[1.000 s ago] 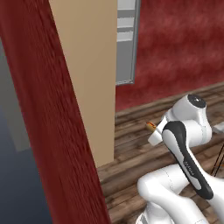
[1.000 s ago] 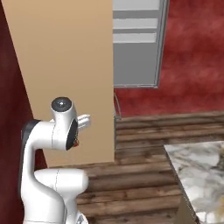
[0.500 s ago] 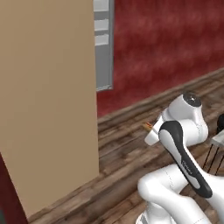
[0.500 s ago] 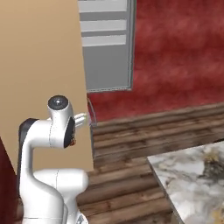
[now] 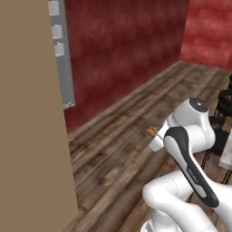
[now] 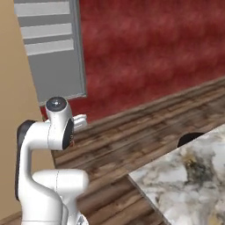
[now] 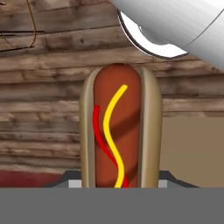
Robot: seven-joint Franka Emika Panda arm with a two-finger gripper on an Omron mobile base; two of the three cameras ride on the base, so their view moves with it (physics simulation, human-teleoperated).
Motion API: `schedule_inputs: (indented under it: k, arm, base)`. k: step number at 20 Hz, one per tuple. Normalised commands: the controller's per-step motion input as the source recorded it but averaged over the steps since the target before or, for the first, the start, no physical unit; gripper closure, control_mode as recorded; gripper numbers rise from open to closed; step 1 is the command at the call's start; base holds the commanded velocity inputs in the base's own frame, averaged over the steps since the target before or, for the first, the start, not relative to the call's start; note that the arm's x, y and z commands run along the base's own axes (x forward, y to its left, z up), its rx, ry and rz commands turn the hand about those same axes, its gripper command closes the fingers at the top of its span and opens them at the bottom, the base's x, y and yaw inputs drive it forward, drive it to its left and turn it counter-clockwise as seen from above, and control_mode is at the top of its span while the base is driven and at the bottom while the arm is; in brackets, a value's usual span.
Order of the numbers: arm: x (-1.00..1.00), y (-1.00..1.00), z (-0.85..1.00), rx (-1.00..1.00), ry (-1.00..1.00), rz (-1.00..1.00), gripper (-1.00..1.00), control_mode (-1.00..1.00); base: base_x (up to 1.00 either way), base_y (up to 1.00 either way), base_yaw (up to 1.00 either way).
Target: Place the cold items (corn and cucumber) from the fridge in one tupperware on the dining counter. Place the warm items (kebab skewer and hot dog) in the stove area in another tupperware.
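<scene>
A hot dog (image 7: pixel 117 131) in a tan bun, striped with yellow mustard and red ketchup, stands lengthwise along the hand view. My gripper (image 7: pixel 119 183) is shut on its lower end, and only the grey edges of the fingers show beside the bun. In the left base view the hot dog (image 5: pixel 151 131) pokes out in front of the folded arm, held over the wooden floor (image 5: pixel 118 136). The corn, cucumber, kebab skewer and tupperwares are out of view.
A tall tan cabinet side (image 5: pixel 27 118) stands close on the left, with a grey fridge door (image 6: pixel 52 48) behind it against the red wall (image 5: pixel 122 41). A marble counter (image 6: pixel 189 176) reaches in at the lower right. Black stools (image 5: pixel 225 102) stand at the far right.
The whole picture has shifted as the base turned: the tan cabinet and fridge slid left and more of the marble counter came in. The hot dog stays in the gripper.
</scene>
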Motion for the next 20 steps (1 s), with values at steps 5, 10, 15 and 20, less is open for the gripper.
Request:
schedule_inputs:
  k: [5, 10, 15, 20]
  arm:
    - [0.0, 0.0, 0.0, 0.0, 0.0, 0.0, 1.0, 1.0]
    - [0.0, 0.0, 0.0, 0.0, 0.0, 0.0, 1.0, 1.0]
    - [0.0, 0.0, 0.0, 0.0, 0.0, 0.0, 1.0, 1.0]
    - [0.0, 0.0, 0.0, 0.0, 0.0, 0.0, 1.0, 1.0]
  base:
    - [0.86, 0.0, -0.48]
    - [0.72, 0.0, -0.49]
    - [0.64, 0.03, -0.48]
    - [0.41, 0.13, -0.51]
